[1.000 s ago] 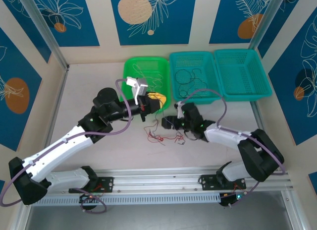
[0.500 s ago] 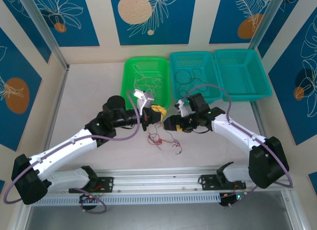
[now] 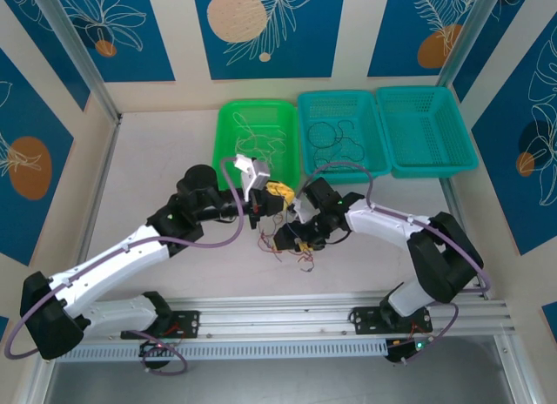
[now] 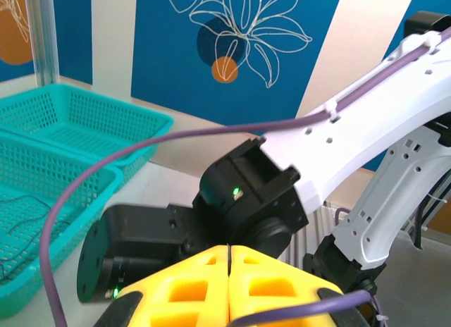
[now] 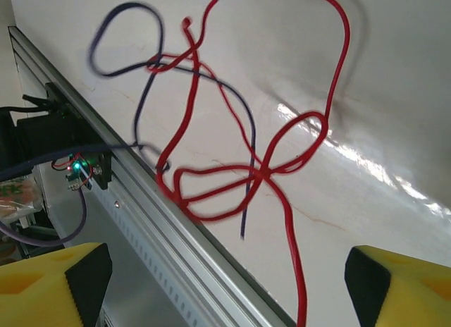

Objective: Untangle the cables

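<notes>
Cables (image 5: 262, 173) lie tangled on table (image 5: 394, 87) under wide-spread right gripper (image 5: 225, 288), probably lined up for a pinch; left gripper (image 4: 229, 285) clenched tight, contents unclear.

From above, the right gripper (image 3: 290, 240) hides part of the tangle (image 3: 271, 243), while in its wrist view the red cable (image 5: 262, 173) runs off the bottom edge, the black cable (image 5: 146, 94) is blurred, and the fingers (image 5: 49, 285) are cut off at the corners.

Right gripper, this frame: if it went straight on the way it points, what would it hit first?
Probably the tangle of red and dark cables, centred ahead of the open right gripper in its wrist view, with the table behind. Their depth is unclear.
</notes>
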Tool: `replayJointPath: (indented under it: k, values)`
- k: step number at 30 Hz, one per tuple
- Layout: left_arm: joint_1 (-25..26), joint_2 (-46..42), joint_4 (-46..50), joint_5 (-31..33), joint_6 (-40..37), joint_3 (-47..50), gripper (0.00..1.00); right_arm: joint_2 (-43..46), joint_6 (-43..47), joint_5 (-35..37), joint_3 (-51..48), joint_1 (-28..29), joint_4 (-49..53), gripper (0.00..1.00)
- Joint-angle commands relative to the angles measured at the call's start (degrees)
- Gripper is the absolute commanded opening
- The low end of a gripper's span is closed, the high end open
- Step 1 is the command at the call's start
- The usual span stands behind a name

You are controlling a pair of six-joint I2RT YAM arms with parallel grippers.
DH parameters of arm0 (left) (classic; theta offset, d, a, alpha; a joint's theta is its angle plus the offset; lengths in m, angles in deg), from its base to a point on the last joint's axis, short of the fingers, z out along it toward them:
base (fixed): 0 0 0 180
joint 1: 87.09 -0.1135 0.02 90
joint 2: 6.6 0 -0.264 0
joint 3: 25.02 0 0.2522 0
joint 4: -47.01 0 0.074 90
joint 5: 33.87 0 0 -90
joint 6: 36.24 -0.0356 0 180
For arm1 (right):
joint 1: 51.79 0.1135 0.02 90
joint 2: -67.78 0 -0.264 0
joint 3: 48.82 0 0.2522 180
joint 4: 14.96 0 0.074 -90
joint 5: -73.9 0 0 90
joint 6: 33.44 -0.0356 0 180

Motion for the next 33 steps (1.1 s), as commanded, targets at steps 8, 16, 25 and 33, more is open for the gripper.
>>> replayJointPath:
  k: [8, 16, 25, 33]
  values:
    - [0.41, -1.71, -2.25, 0.78, -2.75, -4.49, 0.00, -3.74, -3.48, 1.94, -0.72, 1.72, -5.62, 0.63]
    - [0.36, -3.62, -2.38, 4.43, -2.70, -4.14, 0.00, -3.31, -6.14, 4.57, -1.01, 1.11, -8.22, 0.37]
    - [0.25, -9.72, 3.29, 14.01, -3.25, -3.93, 0.00, 2.10, -11.08, 17.73, -4.12, -2.55, -6.47, 0.00]
    - [-3.32, -18.15, 24.19, 43.16, -7.02, -11.55, 0.00, 8.40, -17.39, 23.76, -9.34, -16.84, -1.95, 0.00]
